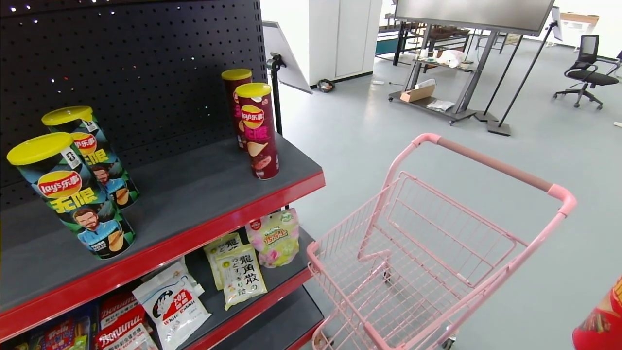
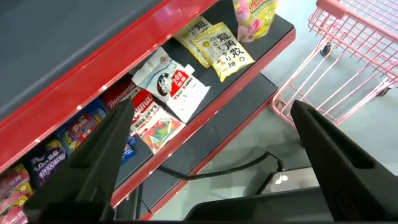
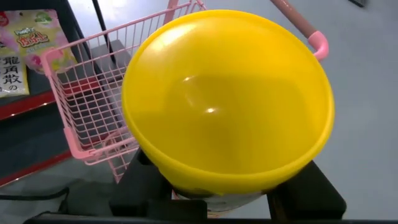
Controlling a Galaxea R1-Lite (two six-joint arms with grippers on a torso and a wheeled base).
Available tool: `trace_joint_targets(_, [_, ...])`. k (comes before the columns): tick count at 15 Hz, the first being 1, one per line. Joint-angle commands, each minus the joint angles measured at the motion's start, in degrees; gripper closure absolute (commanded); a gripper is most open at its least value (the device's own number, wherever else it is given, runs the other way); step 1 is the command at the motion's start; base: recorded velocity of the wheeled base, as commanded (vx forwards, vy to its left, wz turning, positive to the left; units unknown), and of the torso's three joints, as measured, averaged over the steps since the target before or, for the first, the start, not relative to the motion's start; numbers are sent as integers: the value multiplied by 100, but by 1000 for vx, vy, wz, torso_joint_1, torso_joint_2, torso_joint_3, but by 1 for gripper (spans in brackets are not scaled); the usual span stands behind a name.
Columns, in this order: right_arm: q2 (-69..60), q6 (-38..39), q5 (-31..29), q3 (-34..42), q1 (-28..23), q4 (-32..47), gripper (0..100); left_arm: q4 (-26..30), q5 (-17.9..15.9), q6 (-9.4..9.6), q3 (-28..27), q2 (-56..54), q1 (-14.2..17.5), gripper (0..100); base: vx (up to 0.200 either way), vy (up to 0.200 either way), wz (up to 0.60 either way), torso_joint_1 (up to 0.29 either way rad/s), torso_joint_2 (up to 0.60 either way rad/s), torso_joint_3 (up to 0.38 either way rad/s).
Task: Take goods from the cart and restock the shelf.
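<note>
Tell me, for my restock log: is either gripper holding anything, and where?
The right gripper holds a yellow-lidded can by its sides, below the lid. The left gripper is open, empty.

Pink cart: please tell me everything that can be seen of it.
The pink cart is a small shopping trolley of thin coated wire, metal by its look, with a tube handle bearing a duller pink grip. A wire flap stands inside at the handle end. It looks empty. It stands upright on small wheels on the grey floor, just right of the shelf; whether they touch cannot be told.
</note>
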Motion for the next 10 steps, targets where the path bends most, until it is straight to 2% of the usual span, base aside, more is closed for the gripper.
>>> trace_joint_targets(1, [66,1,1,6,-2,-3,100,3,2,-1,8,1,1,0,0,0,0,163,-388,-227])
trace_joint_targets(10, [277,27,18,58,-2,-29,100,3,2,69,-9,-25,1,0,0,0,0,162,-365,-207])
